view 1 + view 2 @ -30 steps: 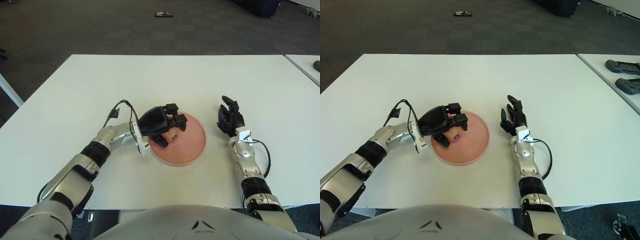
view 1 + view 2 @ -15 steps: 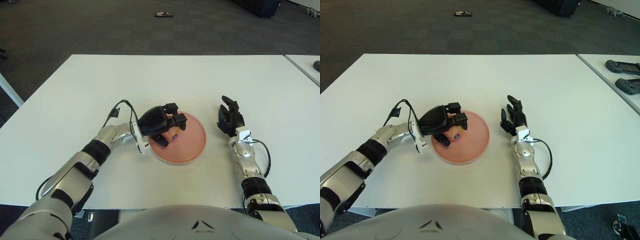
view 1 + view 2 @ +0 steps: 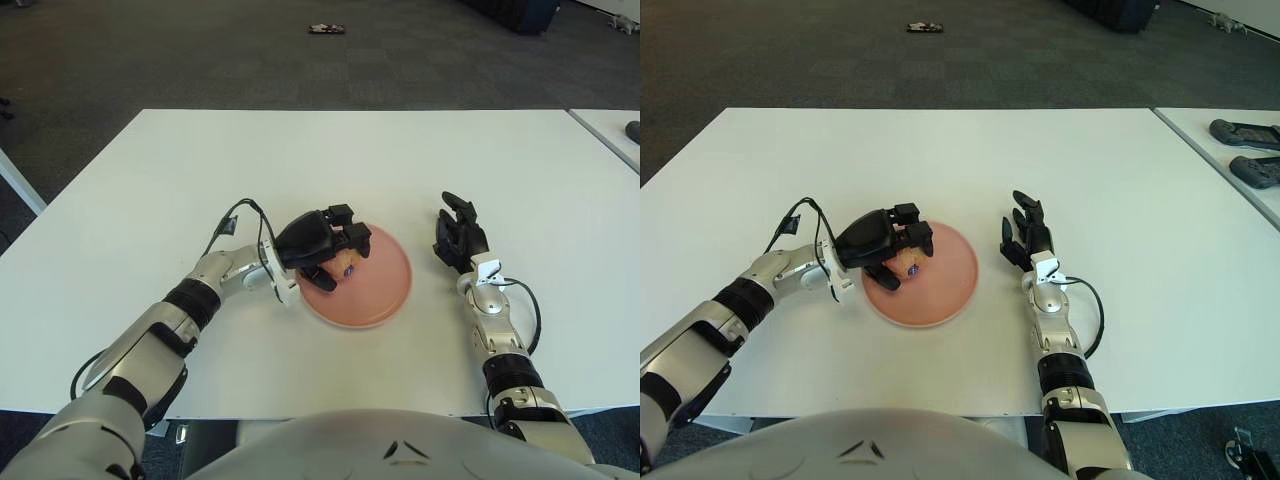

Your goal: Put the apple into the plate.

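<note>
Over the left rim of the pink plate point(image 3: 380, 290), the apple point(image 3: 343, 268) is held by the curled fingers of the left hand point(image 3: 318, 243). Right of the plate, the right hand point(image 3: 457, 235) is shown above the white worktop point(image 3: 300, 160), fingers extended, nothing held.
</note>
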